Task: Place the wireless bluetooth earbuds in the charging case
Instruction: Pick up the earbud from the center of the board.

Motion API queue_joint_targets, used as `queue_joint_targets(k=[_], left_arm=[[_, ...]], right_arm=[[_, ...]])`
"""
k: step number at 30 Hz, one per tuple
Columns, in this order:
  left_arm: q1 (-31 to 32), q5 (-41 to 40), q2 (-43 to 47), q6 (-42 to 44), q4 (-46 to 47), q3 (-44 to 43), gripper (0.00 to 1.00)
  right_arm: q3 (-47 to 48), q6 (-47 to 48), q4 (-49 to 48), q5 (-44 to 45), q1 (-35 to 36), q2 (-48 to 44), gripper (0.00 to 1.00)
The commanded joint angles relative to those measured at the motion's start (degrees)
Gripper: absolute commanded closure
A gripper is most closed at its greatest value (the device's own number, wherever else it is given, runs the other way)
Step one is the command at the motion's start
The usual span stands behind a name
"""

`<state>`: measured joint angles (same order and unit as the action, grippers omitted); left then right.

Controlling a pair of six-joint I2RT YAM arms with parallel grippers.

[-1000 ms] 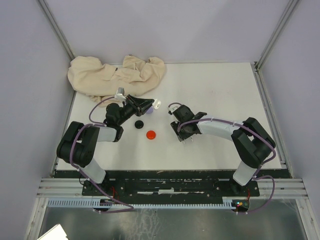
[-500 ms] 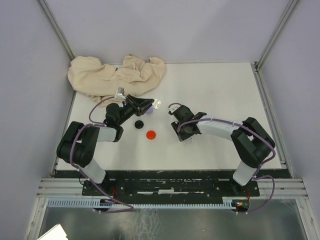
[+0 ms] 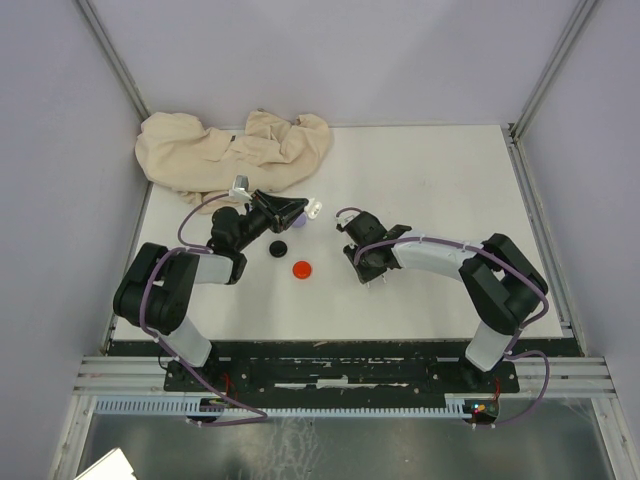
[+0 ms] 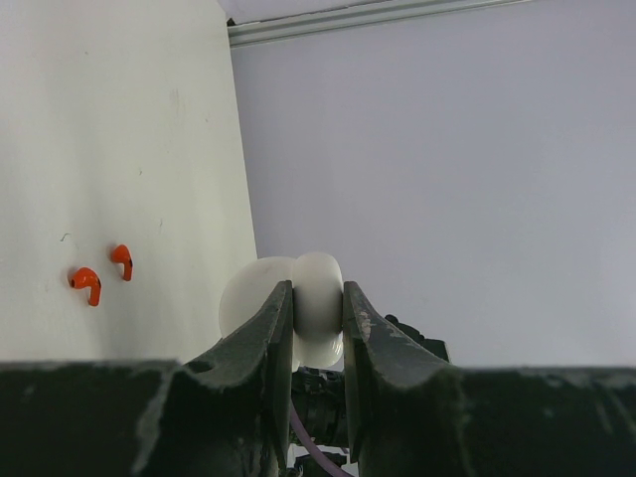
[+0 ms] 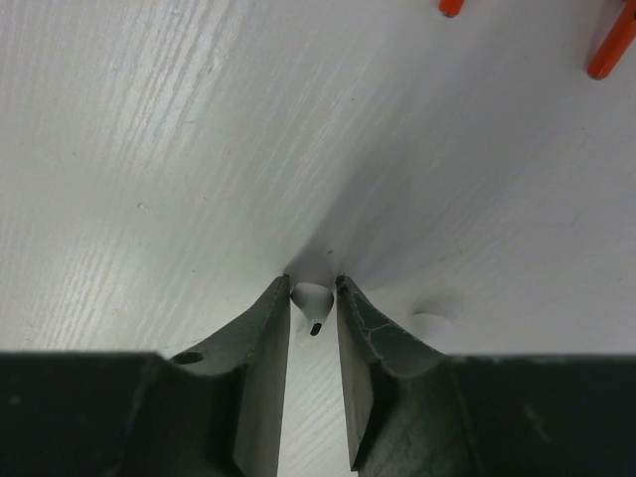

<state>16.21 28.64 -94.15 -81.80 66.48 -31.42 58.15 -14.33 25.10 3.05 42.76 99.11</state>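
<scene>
On the white table (image 3: pixel 450 180): two black robot arms reach in from the 6 o'clock edge, and their grippers come close together near the middle.
Left gripper (image 4: pixel 317 291): jaws pinched on a white rounded plastic charging case (image 4: pixel 316 260), held off the table just toward 10 o'clock from the middle. The case bulges out past both fingers.
Right gripper (image 5: pixel 312 290): pointed down at the table, toward 5 o'clock from the middle. Its jaws stand narrowly apart, one on each side of a tiny white stemmed earbud (image 5: pixel 311 297). Whether they already press on it cannot be told.
Earbud between the jaws: lying on the table, with a dark spot on its 6 o'clock end in the wrist view.
Second white earbud (image 5: pixel 430 323): on the table at 3 o'clock from the first, just outside one finger and partly hidden by it.
Red-orange earbuds: one small red-orange stemmed earbud (image 4: pixel 86 283) and its red-orange twin (image 4: pixel 122 260) lie on the table, near each other but apart. In the left wrist view they sit at 9 o'clock from the case.
Round discs: a flat red round disc (image 3: pixel 302 269) lies at 7 o'clock from the middle. A black round disc (image 3: pixel 277 247) lies at 9 o'clock, apart from the red one. A purple round piece (image 3: pixel 297 226) lies just beneath the left gripper, partly hidden.
Crumpled beige cloth (image 3: pixel 235 150): heaped at the 11 o'clock corner of the table.
</scene>
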Motion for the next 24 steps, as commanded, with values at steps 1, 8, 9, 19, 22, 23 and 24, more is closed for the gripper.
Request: queue_joint_targets(k=[1, 8, 9, 19, 22, 23, 24], left_arm=[[-0.1, 0.3, -0.7, -1.0, 3.7, 0.4, 0.97], [-0.2, 0.4, -1.2, -1.5, 4.4, 0.3, 0.97], [-0.3, 0.4, -1.4, -1.7, 4.4, 0.0, 0.97], [0.2, 1.0, -3.6, -3.3, 5.8, -1.5, 0.97], [0.7, 1.1, -3.7, -4.8, 6.5, -1.1, 0.97], [0.9, 1.2, -3.9, -5.4, 6.9, -1.0, 0.97], [1.1, 1.4, -4.0, -6.1, 7.6, -0.8, 0.97]], right_arm=[[1.0, -0.8, 0.7, -0.3, 0.4, 0.7, 0.70], [2.0, -0.2, 1.1, 0.8, 0.5, 0.0, 0.87], [2.4, 0.1, 1.4, 1.2, 0.4, -0.2, 0.88], [3.7, 2.9, -3.2, 8.0, 0.4, -11.5, 0.96], [3.3, 4.2, -7.9, 8.8, 0.3, -14.7, 0.97], [2.9, 4.6, -10.2, 8.9, 0.3, -16.0, 0.98], [2.1, 5.2, -12.7, 8.7, 0.4, -16.5, 0.98]])
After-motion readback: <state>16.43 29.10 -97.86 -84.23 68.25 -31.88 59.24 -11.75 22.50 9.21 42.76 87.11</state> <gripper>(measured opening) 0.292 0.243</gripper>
